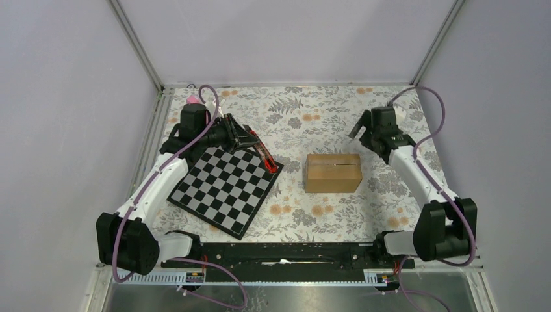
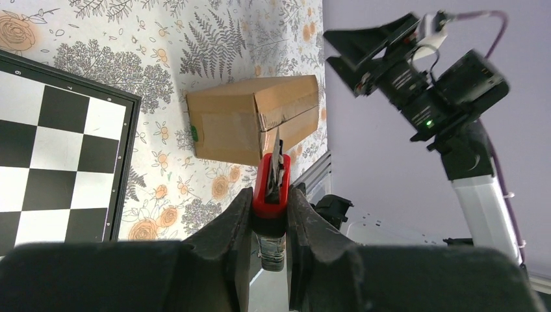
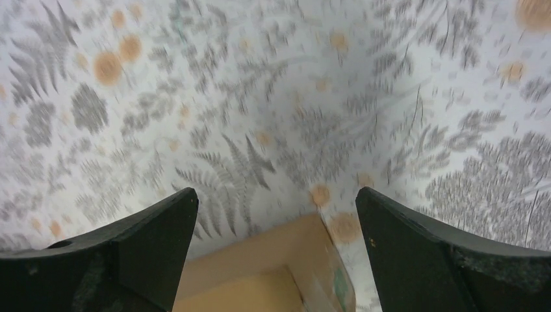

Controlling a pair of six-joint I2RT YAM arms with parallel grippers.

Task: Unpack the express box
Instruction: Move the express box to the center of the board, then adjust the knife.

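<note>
— Left tool (image 2: 269, 224) clamped shut on a red cutter (image 2: 271, 179), handle out ahead of the fingers and aimed at the box (image 2: 253, 120). That is how it looks from my remote desk.

— Why hold the knife that way?

— I have the cutter pinched near its blade end between both fingers with the handle forward. As I read it, that leaves the handle free for my other tool to grip.

— And your other arm?

— My right tool (image 3: 276, 221) is spread wide with nothing in it, raised near the box's far right corner. My guess is that it is moving over to take the cutter from my left tool.

— Where is the box?

— Flat on the flowered counter (image 1: 292, 117), between my two arms. It lies to the right of the chessboard (image 1: 224, 188) and apart from it. Neither tool touches it.

— Which way does it run?

— Its long axis runs left to right in the overhead view, parallel to the counter's near edge, and the top seam runs the same way. One short end, with a small green mark (image 2: 193, 133), faces my left arm, so the handle comes at it from that end. The flaps look closed, so I judge the unpacking not yet begun.
</note>
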